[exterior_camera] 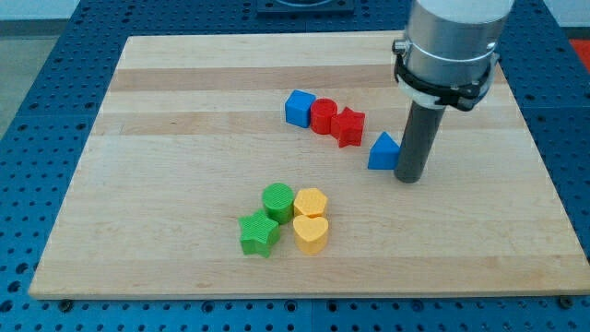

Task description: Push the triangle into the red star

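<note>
A blue triangle point(383, 152) lies on the wooden board point(184, 138), right of centre. My tip point(410, 178) stands just to the triangle's right, touching or almost touching its right side. The red star point(348, 126) lies up and to the left of the triangle, a short gap away. The rod rises to the grey arm body at the view's top right.
A red cylinder point(323, 117) touches the red star's left side, and a blue cube point(299, 108) sits left of that. Lower down sit a green cylinder point(277, 199), a green star point(259, 234), a yellow hexagon point(311, 202) and a yellow heart point(311, 233), clustered.
</note>
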`<control>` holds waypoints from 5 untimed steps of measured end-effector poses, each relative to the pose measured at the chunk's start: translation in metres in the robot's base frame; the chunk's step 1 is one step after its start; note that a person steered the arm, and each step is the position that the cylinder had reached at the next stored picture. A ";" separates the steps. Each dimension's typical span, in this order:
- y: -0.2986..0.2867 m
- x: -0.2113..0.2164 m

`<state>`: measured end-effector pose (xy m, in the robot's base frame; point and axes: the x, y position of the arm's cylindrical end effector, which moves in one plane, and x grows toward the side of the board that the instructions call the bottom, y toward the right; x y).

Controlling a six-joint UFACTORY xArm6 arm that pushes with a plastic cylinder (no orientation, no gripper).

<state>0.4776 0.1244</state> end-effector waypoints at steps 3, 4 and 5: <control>-0.054 -0.037; -0.061 -0.044; -0.059 -0.021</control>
